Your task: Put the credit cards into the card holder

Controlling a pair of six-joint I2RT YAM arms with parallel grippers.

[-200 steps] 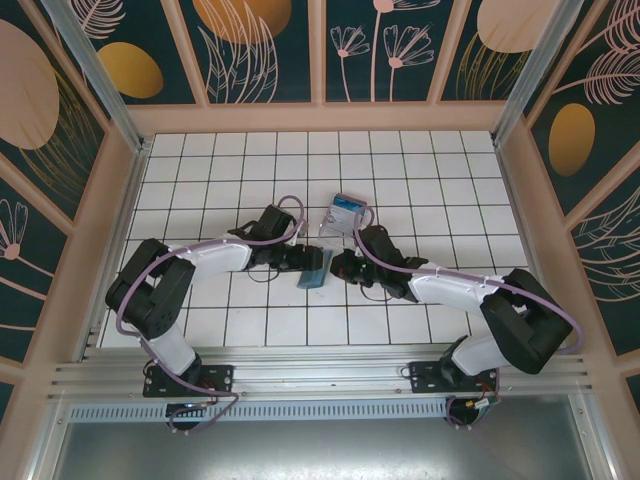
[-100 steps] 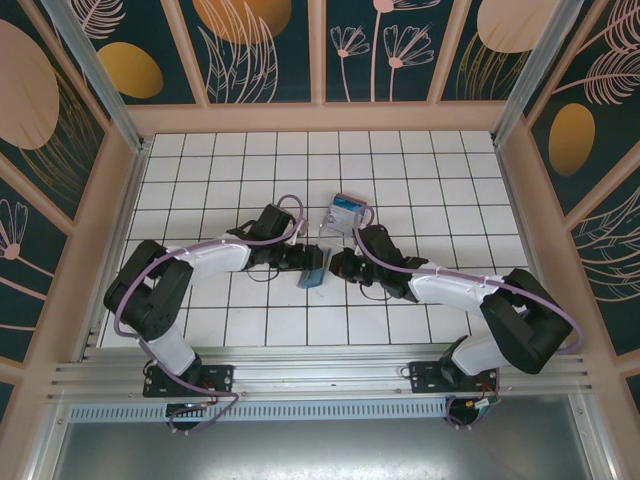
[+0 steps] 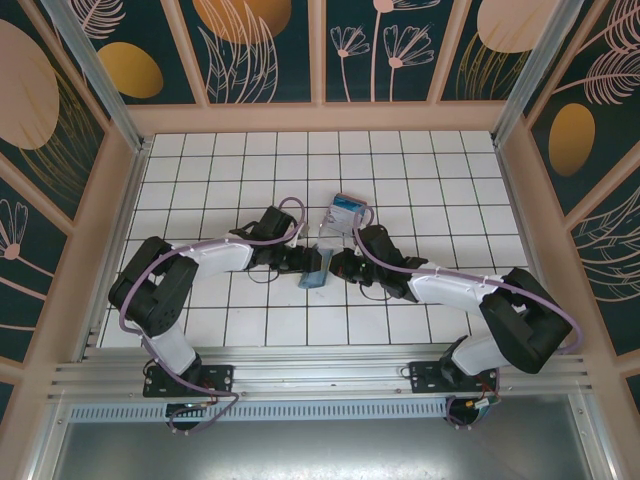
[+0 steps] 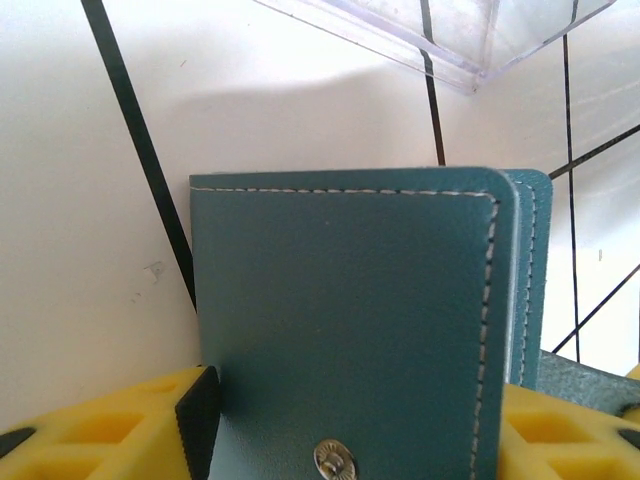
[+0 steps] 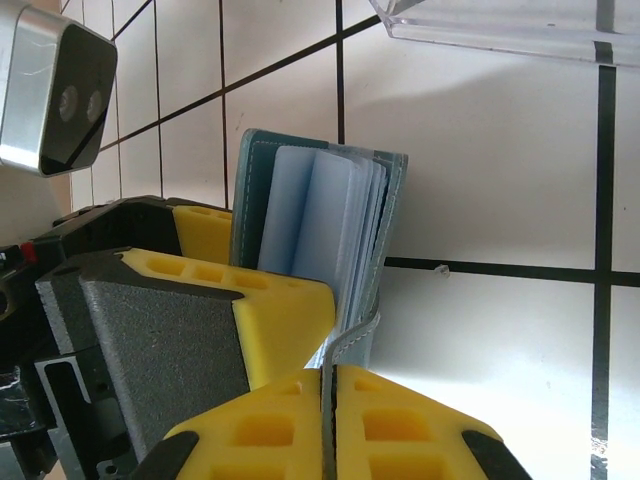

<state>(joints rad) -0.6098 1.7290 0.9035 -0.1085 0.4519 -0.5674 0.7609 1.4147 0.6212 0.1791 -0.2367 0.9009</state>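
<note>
So the card holder [image 3: 314,270] stands partly open mid worktop [image 3: 420,160]. The right gripper [image 5: 330,385] is pinched tight on 1 flap, and the left gripper [image 3: 298,262] straddles it, can't tell if clamped. Its pockets [image 5: 310,220] look empty, blue card [image 3: 346,205] at the clear box [image 3: 336,226].

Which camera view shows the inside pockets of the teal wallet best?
The right wrist view: the wallet stands open towards it, pale pockets fanned out. The left wrist view gives its teal outer cover and snap. The top view gives a tiny teal shape.

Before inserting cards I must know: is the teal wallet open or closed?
Partly open: in the right wrist view the wallet shows pale inner pockets fanned between its covers.
</note>
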